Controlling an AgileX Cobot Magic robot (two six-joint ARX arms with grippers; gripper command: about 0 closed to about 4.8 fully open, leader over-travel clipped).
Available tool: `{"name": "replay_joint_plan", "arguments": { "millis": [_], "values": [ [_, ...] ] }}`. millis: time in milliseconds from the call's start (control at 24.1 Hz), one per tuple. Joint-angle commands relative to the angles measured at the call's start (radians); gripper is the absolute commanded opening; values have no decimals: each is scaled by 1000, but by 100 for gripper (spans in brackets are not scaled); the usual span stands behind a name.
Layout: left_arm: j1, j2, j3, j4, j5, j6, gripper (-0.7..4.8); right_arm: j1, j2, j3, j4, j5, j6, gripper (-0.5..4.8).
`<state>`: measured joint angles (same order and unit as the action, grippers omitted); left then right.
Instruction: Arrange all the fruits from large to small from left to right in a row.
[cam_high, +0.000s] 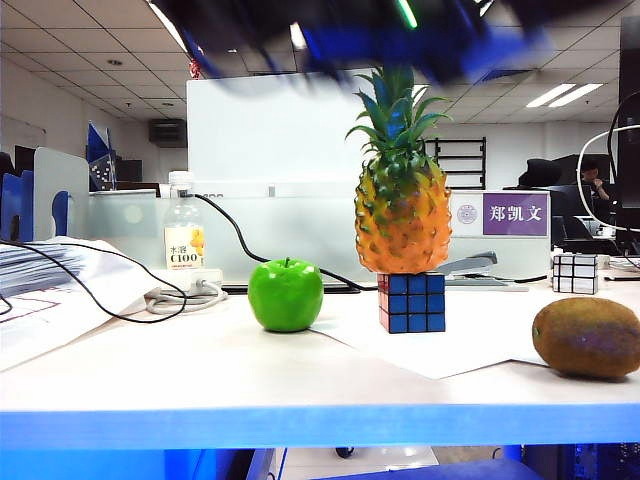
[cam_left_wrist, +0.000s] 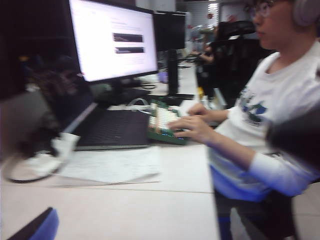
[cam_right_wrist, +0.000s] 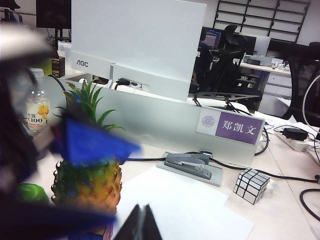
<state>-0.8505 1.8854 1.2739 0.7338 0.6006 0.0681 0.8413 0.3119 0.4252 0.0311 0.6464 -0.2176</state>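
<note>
Standing on the blue Rubik's cube (cam_high: 412, 302), the pineapple (cam_high: 402, 218) is the tallest thing on the worktop (cam_high: 200, 370). Its skin is orange-yellow with a bumpy scale pattern, and stiff green leaves make a spiky crown. The cube has square blue tiles in dark grid lines and sits near the middle of the worktop, on a sheet of white paper (cam_high: 440, 345). Left of the cube, apart from it, rests the apple (cam_high: 286, 294), round, bright green and glossy, with a short stem. The kiwi (cam_high: 586, 337) lies close to the right edge of the worktop, well apart from the cube; it is oval, brown and fuzzy.

Toward the back left stands a clear plastic bottle (cam_high: 184, 235) with an orange label, beside a white power strip (cam_high: 190, 283). A gray metal stapler (cam_high: 478, 266) and a small silver mirror cube (cam_high: 574, 272) lie near the back right.

The right gripper (cam_right_wrist: 141, 226) hangs above the paper, near the pineapple, with its two dark fingers pressed together and holding nothing. A dark blurred shape (cam_high: 380, 30) crosses the top of the exterior view above the pineapple. The left gripper's own camera looks at a neighbouring desk, and its fingers stand wide open.
</note>
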Motion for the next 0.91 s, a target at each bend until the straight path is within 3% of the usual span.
{"name": "replay_joint_plan", "arguments": {
  "millis": [42, 83, 166, 291, 457, 582, 748, 915],
  "values": [
    [17, -147, 2, -331, -119, 221, 479, 0, 0, 4, 10, -4, 5, -1],
    [17, -206, 2, -457, -201, 333, 479, 0, 0, 4, 10, -24, 5, -1],
    [17, -249, 2, -556, -296, 425, 479, 0, 0, 4, 11, -43, 6, -1],
    [17, -274, 2, -666, -456, 515, 479, 0, 5, 4, 8, -137, 9, -1],
    [17, -276, 2, -830, -668, 605, 479, 0, 63, 4, 2, -391, 9, 0],
    [28, -281, 2, -932, -684, 606, 479, 0, 171, 4, 12, -472, 9, 8],
    [69, -313, 2, -1004, -643, 558, 479, -2, 369, 4, 103, -461, 21, 176],
    [140, -389, 2, -1077, -624, 521, 479, -4, 517, 5, 237, -464, 38, 222]
  ]
}}
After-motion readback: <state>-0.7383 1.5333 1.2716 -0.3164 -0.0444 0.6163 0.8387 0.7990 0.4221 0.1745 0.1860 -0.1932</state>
